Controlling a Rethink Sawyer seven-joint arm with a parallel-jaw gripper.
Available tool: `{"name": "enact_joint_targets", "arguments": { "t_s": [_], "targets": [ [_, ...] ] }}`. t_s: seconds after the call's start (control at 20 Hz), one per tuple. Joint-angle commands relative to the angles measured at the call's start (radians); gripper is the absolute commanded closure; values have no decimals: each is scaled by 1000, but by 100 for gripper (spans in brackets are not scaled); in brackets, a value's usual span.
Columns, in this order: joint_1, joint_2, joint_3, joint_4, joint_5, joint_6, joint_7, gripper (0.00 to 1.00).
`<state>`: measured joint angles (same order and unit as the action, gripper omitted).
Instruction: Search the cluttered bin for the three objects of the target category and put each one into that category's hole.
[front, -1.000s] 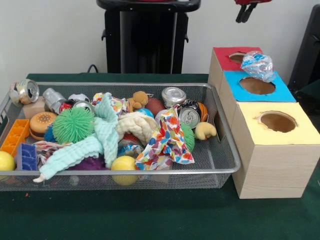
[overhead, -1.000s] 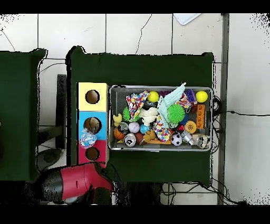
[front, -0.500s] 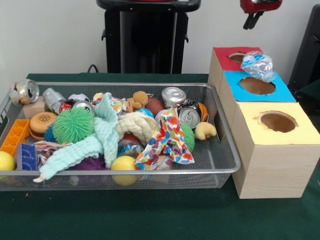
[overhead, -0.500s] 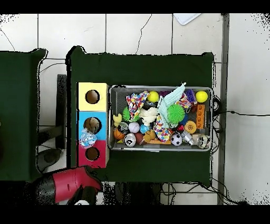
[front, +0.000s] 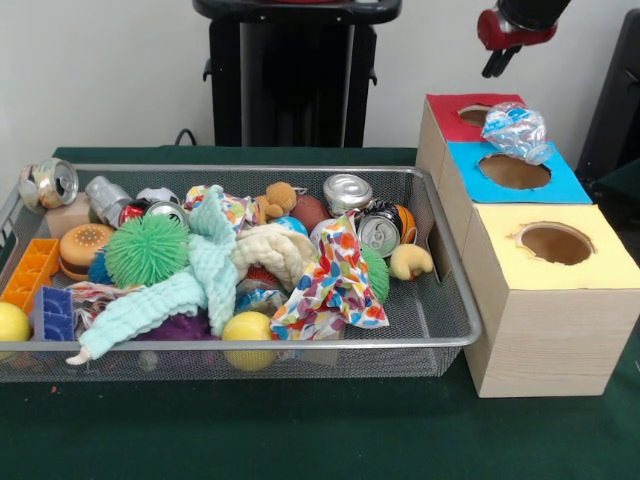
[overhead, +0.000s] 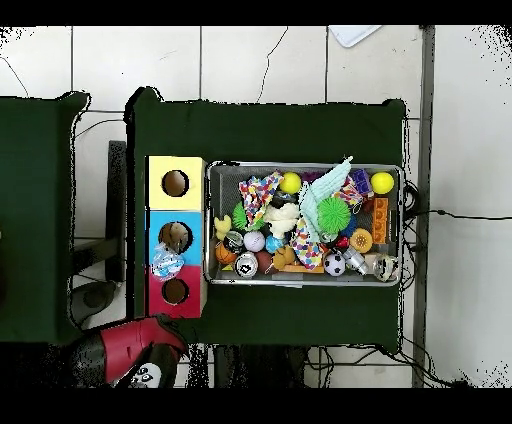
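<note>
A crushed clear plastic bottle (front: 516, 130) lies on top of the boxes, straddling the red box (front: 445, 108) and the blue box (front: 575, 187), beside the blue box's hole (front: 513, 171). Overhead, the bottle (overhead: 166, 264) shows at the same seam. My gripper (front: 495, 62) hangs above and behind the red box, well clear of the bottle, with nothing visibly in it. The red arm (overhead: 125, 350) sits at the bottom left of the overhead view. Several crushed cans lie in the wire bin (front: 300, 345): one (front: 347, 190) at the back, one (front: 379, 236) near the right wall.
A yellow box (front: 610, 268) with its own hole stands nearest the front. The bin also holds a green spiky ball (front: 146, 249), cloths, yellow balls and toy blocks. Another can (front: 52, 182) rests on the bin's far left rim.
In the front view the gripper has shifted slightly right and lower. Overhead, the red arm has drawn back toward the bottom edge. The bottle and bin contents have not moved.
</note>
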<state>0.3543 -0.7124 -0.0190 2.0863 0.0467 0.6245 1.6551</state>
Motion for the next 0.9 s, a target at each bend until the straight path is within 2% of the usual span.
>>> {"name": "enact_joint_targets", "arguments": {
  "t_s": [0.05, 0.35, 0.55, 0.9],
  "targets": [
    [-10, 136, 6, -95, 40, -120, 243, 100],
    [10, 175, 16, -119, 65, -121, 253, 100],
    [44, 163, 41, -146, 112, -60, 280, 100],
    [89, 151, 27, -130, 157, -60, 299, 100]
  ]
}}
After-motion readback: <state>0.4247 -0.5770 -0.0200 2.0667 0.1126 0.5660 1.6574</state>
